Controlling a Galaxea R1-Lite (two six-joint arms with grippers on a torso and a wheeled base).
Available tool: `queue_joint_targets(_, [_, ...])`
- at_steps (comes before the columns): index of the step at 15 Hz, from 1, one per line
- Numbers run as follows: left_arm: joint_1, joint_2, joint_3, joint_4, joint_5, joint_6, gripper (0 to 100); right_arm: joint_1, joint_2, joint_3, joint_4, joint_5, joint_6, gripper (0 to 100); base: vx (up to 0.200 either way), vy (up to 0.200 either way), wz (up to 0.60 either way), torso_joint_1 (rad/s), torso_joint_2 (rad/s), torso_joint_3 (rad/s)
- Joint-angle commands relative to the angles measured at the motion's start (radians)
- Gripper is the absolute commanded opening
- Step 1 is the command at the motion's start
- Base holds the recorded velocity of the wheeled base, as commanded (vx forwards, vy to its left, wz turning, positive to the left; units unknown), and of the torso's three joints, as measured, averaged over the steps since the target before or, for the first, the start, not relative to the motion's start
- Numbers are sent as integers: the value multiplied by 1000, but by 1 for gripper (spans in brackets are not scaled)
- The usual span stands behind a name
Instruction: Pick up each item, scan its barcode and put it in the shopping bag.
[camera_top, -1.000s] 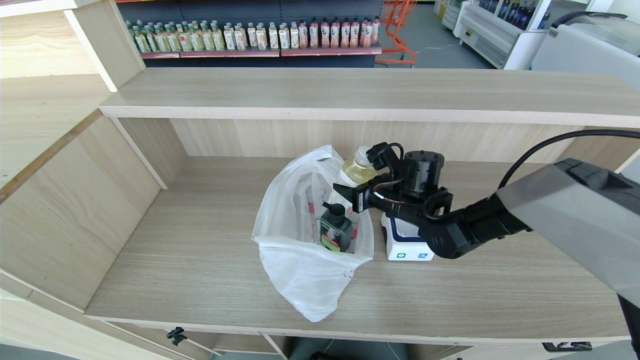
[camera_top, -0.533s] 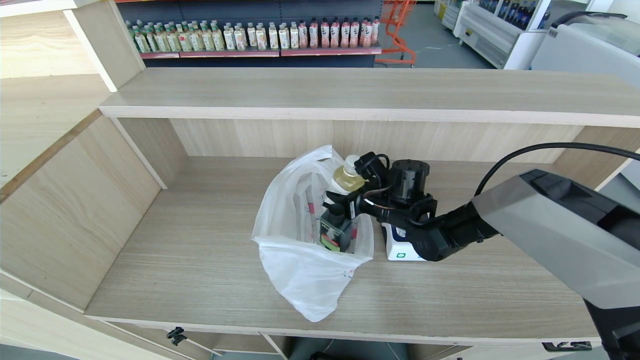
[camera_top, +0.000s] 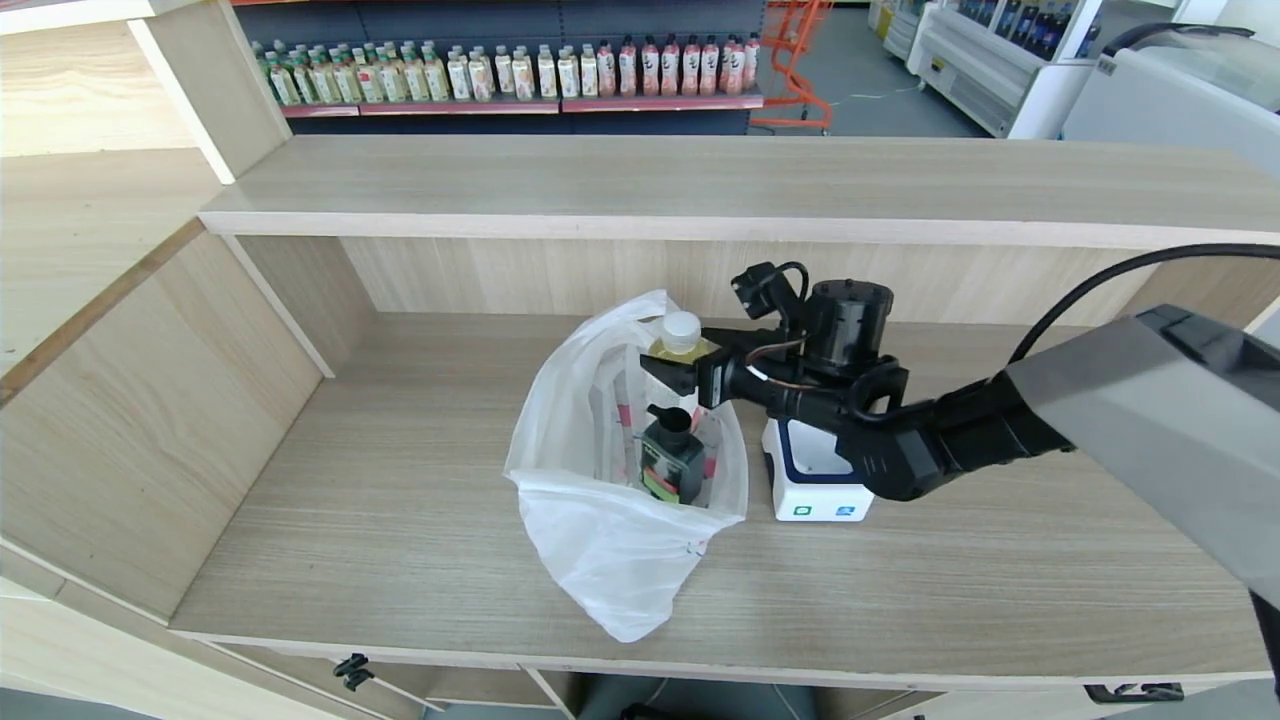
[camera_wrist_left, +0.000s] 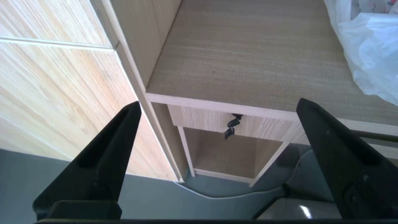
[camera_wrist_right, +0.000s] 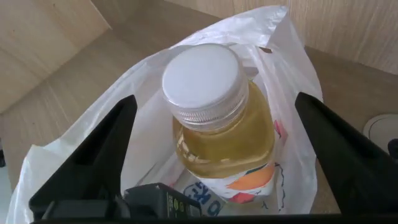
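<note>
A white plastic shopping bag (camera_top: 610, 540) stands open in the middle of the wooden counter (camera_top: 400, 520). Inside it a bottle of yellow liquid with a white cap (camera_top: 680, 338) stands upright, next to a dark pump bottle (camera_top: 672, 460). My right gripper (camera_top: 672, 372) hangs open over the bag's right rim, level with the yellow bottle's shoulder. In the right wrist view the bottle (camera_wrist_right: 217, 118) sits between the spread fingers (camera_wrist_right: 87, 162) without touching them. My left gripper (camera_wrist_left: 219, 109) is open and holds nothing, out past the counter's front left corner.
A white barcode scanner (camera_top: 815, 480) stands just right of the bag, under my right arm. The counter is a recess with a side wall on the left, a back wall and a raised ledge (camera_top: 740, 180) behind. A drawer handle (camera_wrist_left: 231, 126) sits below the front edge.
My right gripper shifted the tilted yellow bottle slightly left and down in the bag, then opened and rose a little. The bottle now stands upright in the bag, free of the fingers.
</note>
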Motion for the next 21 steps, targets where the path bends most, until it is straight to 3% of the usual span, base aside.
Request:
queue_joint_targets(1, [0, 0, 0, 0, 1, 0, 100, -23, -175, 144, 14, 6, 61, 100, 0, 0, 0, 0, 0, 0])
queue_joint_targets(4, [0, 0, 0, 0, -1, 0, 100, -55, -394, 384, 17, 20, 181, 100, 0, 0, 0, 0, 0, 0])
queue_joint_targets(7, [1, 0, 0, 0, -1, 0, 100, -96, -635, 571, 35, 12, 202, 100, 0, 0, 0, 0, 0, 0])
queue_joint_targets(9, [0, 0, 0, 0, -1, 0, 100, -218, -816, 740, 179, -22, 52, 100, 0, 0, 0, 0, 0, 0])
queue_joint_targets(10, [0, 0, 0, 0, 1, 0, 100, -280, -933, 827, 294, -123, -8, 100, 0, 0, 0, 0, 0, 0])
queue_joint_targets(11, [0, 0, 0, 0, 1, 0, 100, -288, -1080, 905, 403, -203, -8, 100, 0, 0, 0, 0, 0, 0])
queue_joint_targets(13, [0, 0, 0, -1, 1, 0, 100, -326, -1385, 1043, 569, -232, -5, 100, 0, 0, 0, 0, 0, 0])
queue_joint_targets(16, [0, 0, 0, 0, 1, 0, 100, -438, -1735, 1171, 684, -157, -5, 100, 0, 0, 0, 0, 0, 0])
queue_joint_targets(19, [0, 0, 0, 0, -1, 0, 100, -449, -2022, 1339, 704, -75, -9, 100, 0, 0, 0, 0, 0, 0])
queue_joint_targets(21, [0, 0, 0, 0, 1, 0, 100, -458, -2134, 1356, 761, -92, -5, 100, 0, 0, 0, 0, 0, 0])
